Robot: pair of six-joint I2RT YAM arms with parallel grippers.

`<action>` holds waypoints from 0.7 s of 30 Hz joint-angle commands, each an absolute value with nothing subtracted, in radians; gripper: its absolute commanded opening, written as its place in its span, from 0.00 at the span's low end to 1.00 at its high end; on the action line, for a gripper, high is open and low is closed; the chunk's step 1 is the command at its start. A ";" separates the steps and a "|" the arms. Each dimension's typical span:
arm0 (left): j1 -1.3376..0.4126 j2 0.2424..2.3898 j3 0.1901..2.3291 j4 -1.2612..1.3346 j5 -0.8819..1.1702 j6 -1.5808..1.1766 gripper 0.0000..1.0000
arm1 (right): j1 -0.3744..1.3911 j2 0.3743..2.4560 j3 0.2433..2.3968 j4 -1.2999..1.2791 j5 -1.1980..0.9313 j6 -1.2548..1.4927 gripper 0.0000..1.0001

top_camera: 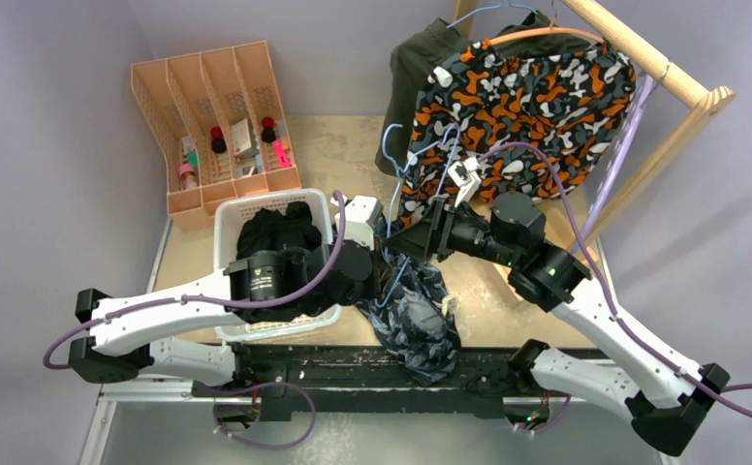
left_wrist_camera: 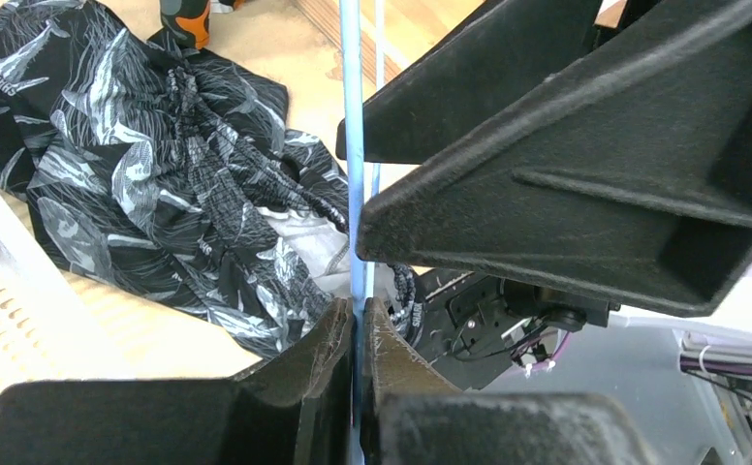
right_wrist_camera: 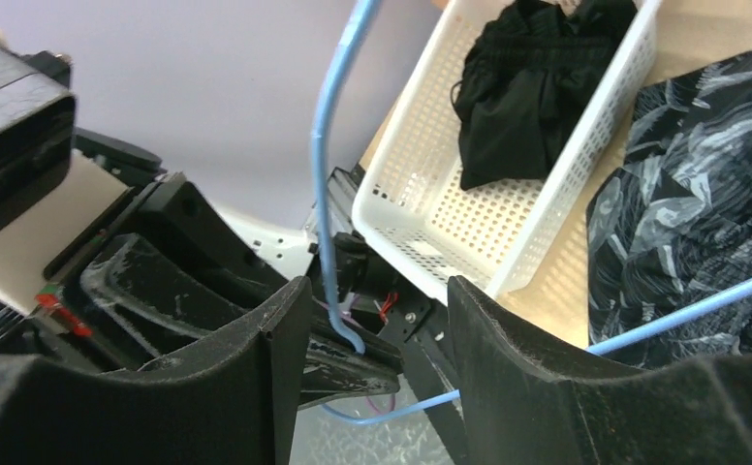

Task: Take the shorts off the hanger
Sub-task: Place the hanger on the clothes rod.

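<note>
My left gripper (top_camera: 382, 263) (left_wrist_camera: 356, 308) is shut on the wire of a blue hanger (top_camera: 391, 160) (left_wrist_camera: 355, 145) above the table's front middle. My right gripper (top_camera: 406, 240) (right_wrist_camera: 377, 291) is open, its fingers on either side of the same hanger wire (right_wrist_camera: 321, 184), close against the left gripper. The dark blue-grey camouflage shorts (top_camera: 419, 312) (left_wrist_camera: 149, 184) (right_wrist_camera: 692, 194) lie crumpled on the table below. The black shorts (top_camera: 277, 232) (right_wrist_camera: 522, 87) lie in the white basket (top_camera: 227, 218) (right_wrist_camera: 556, 184). The orange-black-white camouflage shorts (top_camera: 532, 102) hang on the rack, the olive green shorts (top_camera: 413, 68) behind them.
A wooden clothes rack (top_camera: 677, 82) stands at the back right. A peach desk organiser (top_camera: 183, 97) with small items stands at the back left. A black rail (top_camera: 353, 363) runs along the table's near edge.
</note>
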State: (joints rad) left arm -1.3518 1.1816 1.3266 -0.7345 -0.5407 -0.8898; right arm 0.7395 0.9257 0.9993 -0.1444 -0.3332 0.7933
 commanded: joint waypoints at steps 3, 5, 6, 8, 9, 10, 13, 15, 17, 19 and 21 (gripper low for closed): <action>-1.357 1.213 1.417 -0.792 -0.483 -0.821 0.00 | 0.739 0.880 1.022 -0.023 -0.385 0.816 0.52; -1.357 1.217 1.421 -0.784 -0.472 -0.808 0.00 | 0.740 0.891 1.012 0.009 -0.395 0.828 0.47; -1.357 1.219 1.425 -0.785 -0.473 -0.807 0.00 | 0.739 0.897 1.009 0.022 -0.400 0.835 0.44; -1.357 1.221 1.433 -0.792 -0.485 -0.810 0.00 | 0.739 0.902 0.997 0.045 -0.396 0.850 0.36; -1.357 1.219 1.434 -0.790 -0.485 -0.811 0.00 | 0.739 0.901 0.989 0.053 -0.389 0.856 0.33; -1.357 1.214 1.434 -0.788 -0.488 -0.812 0.00 | 0.739 0.899 0.982 0.057 -0.387 0.859 0.32; -1.358 1.200 1.434 -0.790 -0.505 -0.817 0.00 | 0.739 0.893 0.976 0.050 -0.377 0.866 0.37; -1.357 1.194 1.430 -0.786 -0.501 -0.811 0.00 | 0.740 0.895 0.976 0.040 -0.380 0.866 0.38; -1.357 1.190 1.428 -0.791 -0.502 -0.808 0.00 | 0.741 0.901 0.976 0.039 -0.395 0.865 0.36; -1.358 1.191 1.430 -0.793 -0.505 -0.805 0.00 | 0.742 0.903 0.976 0.038 -0.394 0.863 0.23; -1.358 1.191 1.430 -0.793 -0.515 -0.805 0.00 | 0.744 0.888 0.976 0.026 -0.359 0.867 0.11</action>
State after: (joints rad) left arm -1.3518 1.2194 1.3880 -0.8036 -0.4931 -0.8318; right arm 0.7395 0.9089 0.9714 -0.0227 -0.3622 0.8555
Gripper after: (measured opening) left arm 0.029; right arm 0.197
